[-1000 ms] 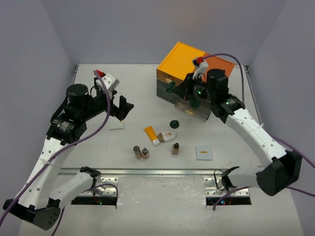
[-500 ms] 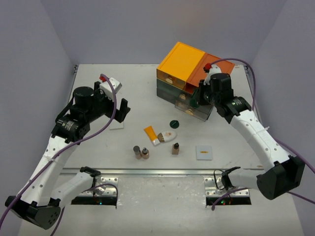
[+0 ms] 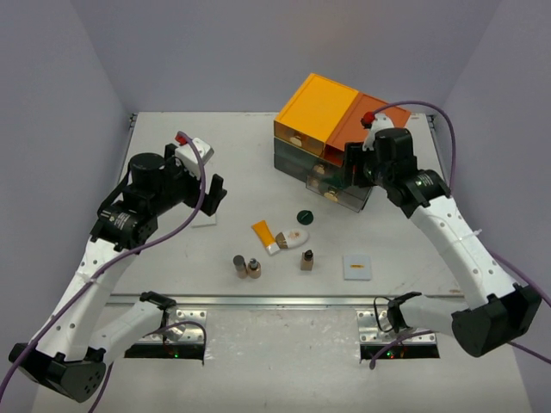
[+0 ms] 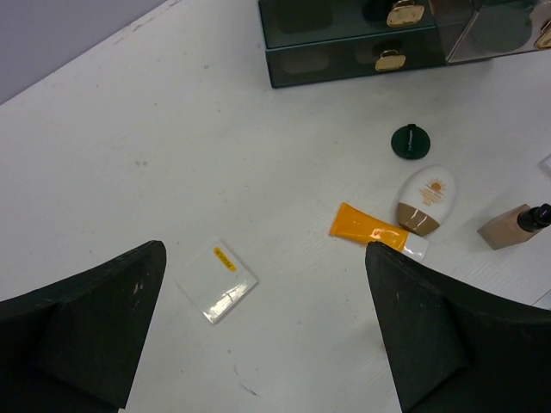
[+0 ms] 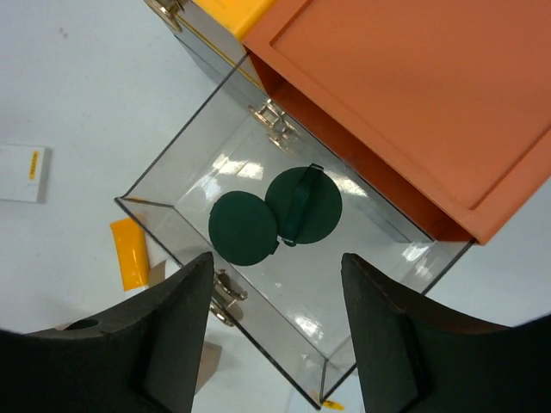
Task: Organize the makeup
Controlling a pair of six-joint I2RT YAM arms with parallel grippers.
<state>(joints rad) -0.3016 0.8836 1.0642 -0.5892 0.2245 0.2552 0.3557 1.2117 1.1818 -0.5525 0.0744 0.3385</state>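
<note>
- Right pincer [image 5: 277, 258], spread and empty, hangs above the chest's [image 5: 405, 95] open drawer [image 5: 258, 172] holding two green discs [image 5: 244, 228].
- Left pincer [image 4: 263, 258] gapes empty, left of the chest.
- Third disc [image 3: 303, 216] lies before the chest.

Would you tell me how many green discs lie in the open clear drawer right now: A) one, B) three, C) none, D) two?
D: the right wrist view shows two green discs side by side in the drawer, while a third disc lies out on the table.
</note>
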